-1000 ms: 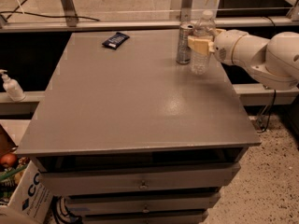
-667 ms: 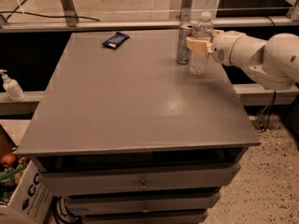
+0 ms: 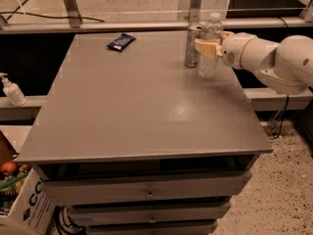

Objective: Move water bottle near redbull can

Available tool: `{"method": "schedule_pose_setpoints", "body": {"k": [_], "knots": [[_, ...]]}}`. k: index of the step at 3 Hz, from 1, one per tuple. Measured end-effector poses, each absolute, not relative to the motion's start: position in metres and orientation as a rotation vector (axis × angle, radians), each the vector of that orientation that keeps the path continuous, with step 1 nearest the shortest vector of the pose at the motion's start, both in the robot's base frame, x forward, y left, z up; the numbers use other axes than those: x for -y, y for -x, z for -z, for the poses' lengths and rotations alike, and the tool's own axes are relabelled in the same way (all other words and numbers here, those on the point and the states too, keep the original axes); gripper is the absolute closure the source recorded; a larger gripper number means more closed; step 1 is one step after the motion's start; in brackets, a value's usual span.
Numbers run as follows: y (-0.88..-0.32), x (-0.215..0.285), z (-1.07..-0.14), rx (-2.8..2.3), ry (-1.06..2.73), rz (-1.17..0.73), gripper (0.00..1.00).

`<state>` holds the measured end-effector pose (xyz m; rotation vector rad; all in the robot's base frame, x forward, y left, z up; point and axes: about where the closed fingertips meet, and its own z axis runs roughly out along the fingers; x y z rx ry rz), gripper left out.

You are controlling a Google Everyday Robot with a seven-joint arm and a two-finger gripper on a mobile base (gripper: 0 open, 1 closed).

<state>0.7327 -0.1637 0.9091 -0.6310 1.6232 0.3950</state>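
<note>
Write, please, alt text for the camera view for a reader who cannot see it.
The robot's end effector releases an upright water bottle close beside a redbull can near the far edge of a grey table. A dark blue snack packet lies farther along that edge.

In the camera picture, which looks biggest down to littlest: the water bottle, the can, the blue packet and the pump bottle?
1. water bottle, being released by the gripper at the table's far right.
2. redbull can.
3. snack packet and pump bottle look alike; the pump bottle is nearer, so unranked.
</note>
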Motion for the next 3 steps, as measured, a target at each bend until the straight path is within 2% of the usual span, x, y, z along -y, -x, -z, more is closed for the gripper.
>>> {"method": "schedule_pose_setpoints", "body": {"k": [2,3], "knots": [[-0.7327,0.1637,-0.9106,-1.623,0.631,-0.395,0.13],[-0.7323,0.1667,-0.908,-1.626,0.629,-0.393,0.0]]}}
